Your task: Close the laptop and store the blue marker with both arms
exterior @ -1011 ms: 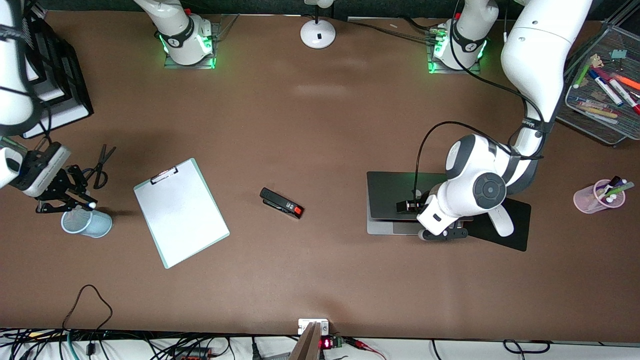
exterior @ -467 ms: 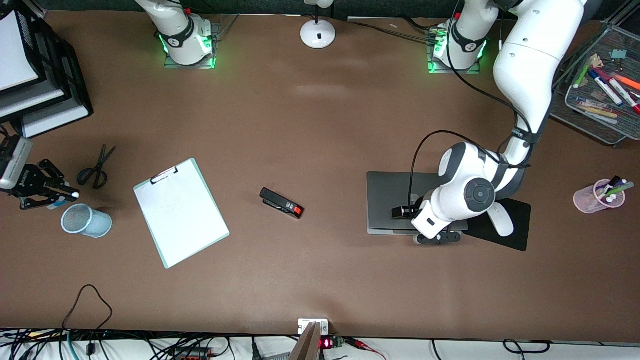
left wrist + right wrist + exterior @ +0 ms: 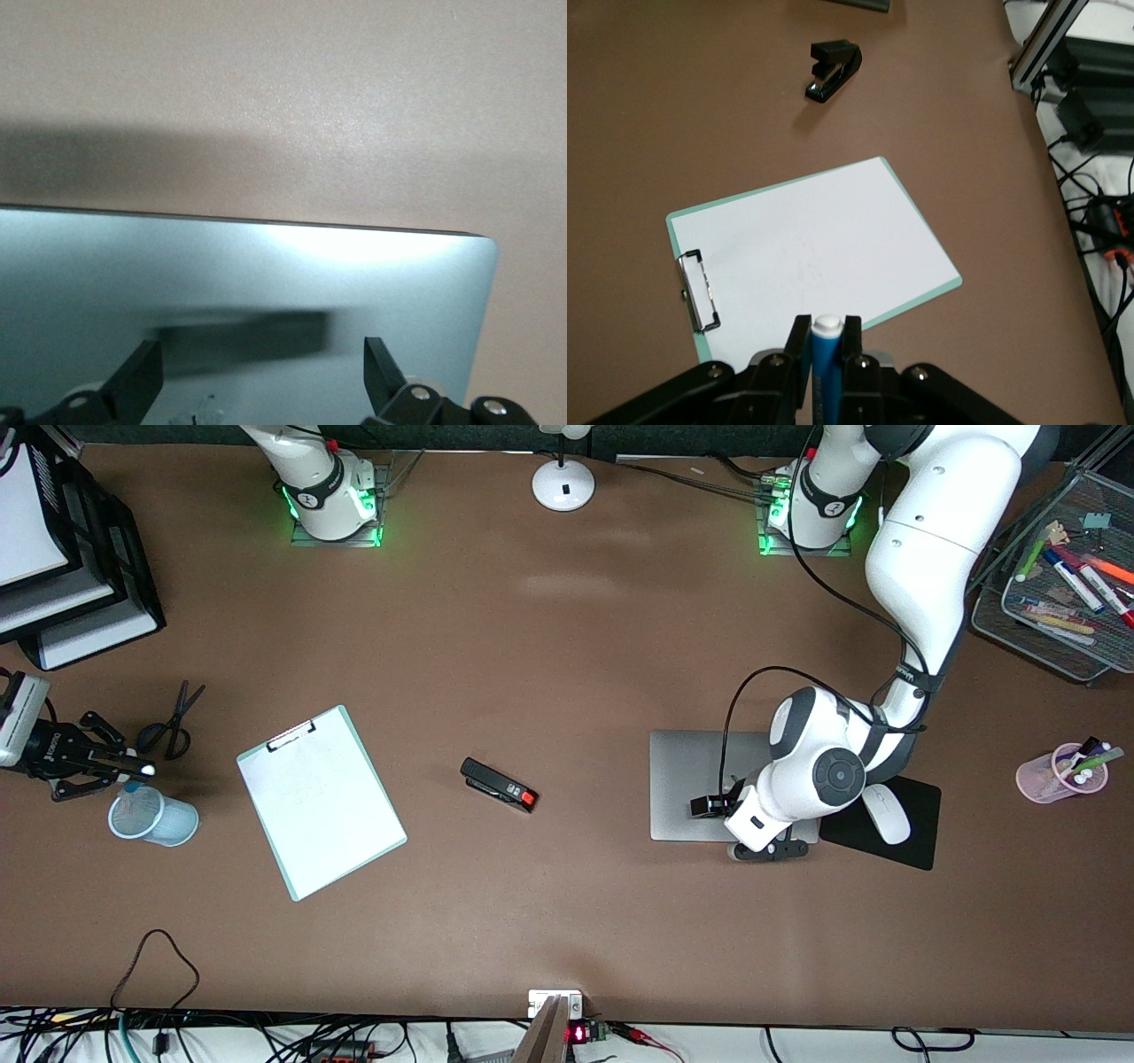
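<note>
Holding the blue marker [image 3: 826, 365], the right gripper [image 3: 115, 765] hangs over the rim of the pale mesh cup [image 3: 152, 817]; laptop [image 3: 700, 779] lid down

Right jaws clamp the marker, white end sticking out past the fingertips; scissors [image 3: 170, 723] lie just beside this gripper, the clipboard [image 3: 319, 801] further toward the table's middle. Left gripper [image 3: 261, 376] sits low over the closed laptop's silver lid near a corner, fingers [image 3: 135, 382] spread wide and gripping nothing; the mouse pad [image 3: 895, 837] lies beside the laptop

- Front cam: high, faces robot bases, sees whole table [image 3: 567, 646].
- Left wrist cam: close over laptop [image 3: 248, 292] lid.
- Right wrist cam: looks across clipboard [image 3: 811, 252], stapler [image 3: 833, 71]; both also in front view.
</note>
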Controlling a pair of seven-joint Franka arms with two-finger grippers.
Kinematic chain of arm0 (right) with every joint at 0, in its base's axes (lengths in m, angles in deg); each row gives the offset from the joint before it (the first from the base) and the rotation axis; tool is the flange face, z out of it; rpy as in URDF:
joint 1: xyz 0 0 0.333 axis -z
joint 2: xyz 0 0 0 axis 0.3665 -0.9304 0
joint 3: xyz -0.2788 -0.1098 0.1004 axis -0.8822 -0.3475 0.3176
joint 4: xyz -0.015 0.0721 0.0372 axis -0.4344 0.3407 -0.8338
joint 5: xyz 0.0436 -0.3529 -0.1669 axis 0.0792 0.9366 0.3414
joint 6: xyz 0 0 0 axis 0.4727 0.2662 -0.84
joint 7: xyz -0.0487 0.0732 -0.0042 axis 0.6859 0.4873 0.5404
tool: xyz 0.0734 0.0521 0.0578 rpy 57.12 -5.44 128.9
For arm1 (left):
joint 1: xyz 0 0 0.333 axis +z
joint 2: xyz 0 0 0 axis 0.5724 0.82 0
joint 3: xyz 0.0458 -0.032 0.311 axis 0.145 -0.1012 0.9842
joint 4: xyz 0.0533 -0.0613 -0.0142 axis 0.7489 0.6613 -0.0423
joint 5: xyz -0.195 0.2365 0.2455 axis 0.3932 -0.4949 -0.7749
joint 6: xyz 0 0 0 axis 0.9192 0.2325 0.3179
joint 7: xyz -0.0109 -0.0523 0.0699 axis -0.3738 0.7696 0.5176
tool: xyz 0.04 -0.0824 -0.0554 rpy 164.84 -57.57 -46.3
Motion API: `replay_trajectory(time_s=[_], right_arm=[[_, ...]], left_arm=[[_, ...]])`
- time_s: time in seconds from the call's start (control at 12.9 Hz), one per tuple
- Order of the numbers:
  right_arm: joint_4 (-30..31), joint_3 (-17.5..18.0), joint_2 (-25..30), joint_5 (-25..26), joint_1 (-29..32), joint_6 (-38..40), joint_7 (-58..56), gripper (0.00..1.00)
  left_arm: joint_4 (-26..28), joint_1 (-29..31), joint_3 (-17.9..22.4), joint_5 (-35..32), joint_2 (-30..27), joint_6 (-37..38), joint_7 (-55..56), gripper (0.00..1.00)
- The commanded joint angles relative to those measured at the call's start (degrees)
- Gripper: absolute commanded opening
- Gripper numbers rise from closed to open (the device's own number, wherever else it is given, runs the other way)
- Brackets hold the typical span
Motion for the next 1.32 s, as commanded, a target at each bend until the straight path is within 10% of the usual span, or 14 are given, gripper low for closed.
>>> replay_trajectory(time_s=[0.0,1.24], right_arm=[[-4.4,0.8,-3.4,-2.7,1.7,2.1,-5.1,0.05],[-9.1,1.0,-12.7,-4.2,7.2,7.3,-10.4,0.05]], left_arm=[[-1.5,-0.5,0.3,-2.0,1.2,-0.3,0.0,1.0],[-1.1,6.4,0.0,-2.1,-32.2,31.3,-8.1,1.0]])
